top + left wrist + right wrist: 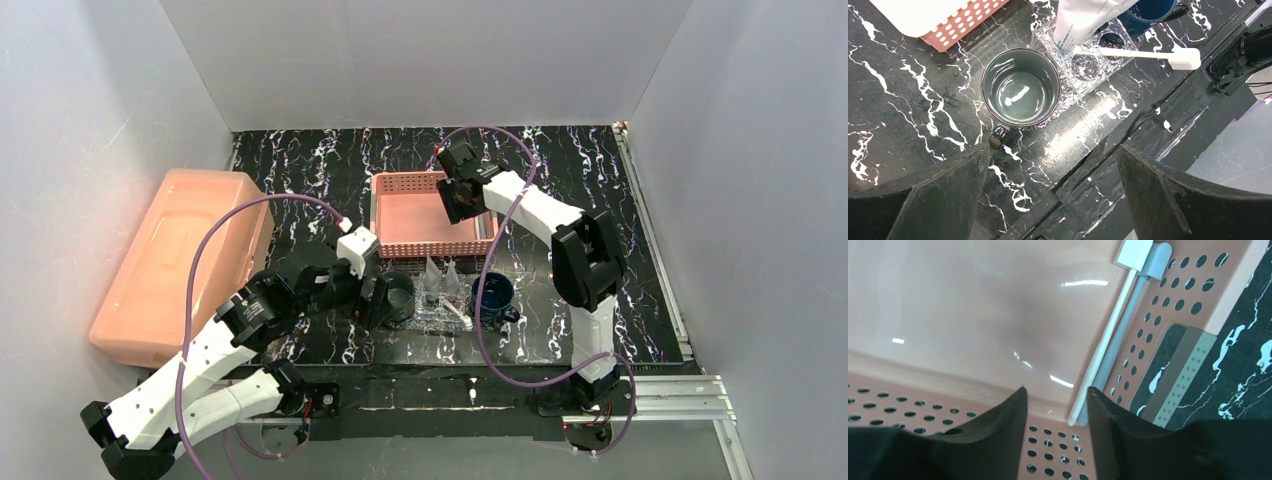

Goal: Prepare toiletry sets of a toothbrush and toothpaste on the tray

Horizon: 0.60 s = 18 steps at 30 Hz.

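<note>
Step in hand: fetching another toothbrush [1108,335] from pink basket [1168,305] at far side of table.
- Right gripper [1055,392]: above basket floor, jaws part-spread, empty.
- Toothbrush: flat along perforated basket wall, just beside fingertips.
- Next move: shift over, straddle thin handle, pinch clear of wall.
- Left gripper [1053,147]: spread wide, empty, near grey cup [1020,87].
- Tray [1068,95]: carries toothpaste tube [1083,20] and placed toothbrush [1138,52].
- Tube print: unreadable.

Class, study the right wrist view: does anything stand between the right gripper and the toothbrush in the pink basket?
Nothing visible does. The toothbrush lies bare along the perforated wall of the pink basket, its handle end just beside the open right gripper. That wall may crowd one finger.
</note>
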### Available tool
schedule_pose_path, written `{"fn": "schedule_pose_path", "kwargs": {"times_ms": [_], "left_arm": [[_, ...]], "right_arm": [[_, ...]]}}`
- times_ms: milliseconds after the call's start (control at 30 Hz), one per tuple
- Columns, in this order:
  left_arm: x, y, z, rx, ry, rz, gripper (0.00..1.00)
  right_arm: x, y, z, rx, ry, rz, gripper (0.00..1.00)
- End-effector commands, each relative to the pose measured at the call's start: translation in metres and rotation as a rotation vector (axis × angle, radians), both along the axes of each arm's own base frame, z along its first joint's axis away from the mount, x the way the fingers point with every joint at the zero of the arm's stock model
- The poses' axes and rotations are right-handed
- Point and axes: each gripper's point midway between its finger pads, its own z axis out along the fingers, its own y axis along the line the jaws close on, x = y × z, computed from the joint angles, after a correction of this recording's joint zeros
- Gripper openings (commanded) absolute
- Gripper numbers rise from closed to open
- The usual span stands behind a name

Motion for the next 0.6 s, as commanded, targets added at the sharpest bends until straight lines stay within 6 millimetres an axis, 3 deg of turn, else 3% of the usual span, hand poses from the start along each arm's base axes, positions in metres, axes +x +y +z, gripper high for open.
{"fn": "schedule_pose_path", "kwargs": {"times_ms": [0, 267, 567], "left_arm": [[-0.002, 0.002, -0.004, 0.0, -0.003, -0.007, 0.98], [-0.003, 0.001, -0.003, -0.013, -0.002, -0.013, 0.98], [-0.004, 0.002, 0.001, -0.025, -0.017, -0.011, 0.98]], "right_arm": [[0.02, 0.004, 0.007, 0.028, -0.02, -0.011, 0.45], [0.044, -0.009, -0.002, -0.078, -0.056, -0.067, 0.01], [0.052, -0.026, -0.019, -0.207, -0.059, -0.1, 0.01]]}}
